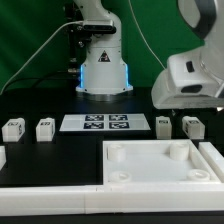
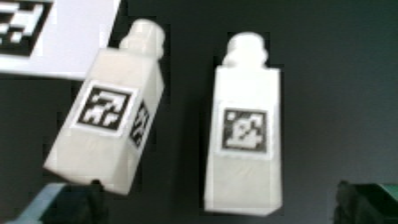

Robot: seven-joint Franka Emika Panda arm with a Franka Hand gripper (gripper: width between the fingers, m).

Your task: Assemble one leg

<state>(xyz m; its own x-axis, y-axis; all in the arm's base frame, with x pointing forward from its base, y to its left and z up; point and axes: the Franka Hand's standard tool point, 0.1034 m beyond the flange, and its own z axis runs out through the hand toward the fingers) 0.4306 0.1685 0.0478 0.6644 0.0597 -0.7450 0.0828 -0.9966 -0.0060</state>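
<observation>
Leg [image 2: 111, 115] of white plastic lies flat on the dark table [image 2: 329, 100], tag face up, just beside a twin leg [image 2: 244, 125] and near a corner of the marker board [image 2: 32, 30]. Their long axes run almost parallel, narrow peg ends pointing toward the board's side. The gripper [image 2: 214, 205] hovers above, fingers [image 2: 63, 205] spread wide, holding nothing. This looks like the approach step. Next it must centre over one leg, descend, and close across its width.

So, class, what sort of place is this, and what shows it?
Probably a robotics lab bench: a white robot arm stands on a black table, with the marker board and tagged legs.
</observation>
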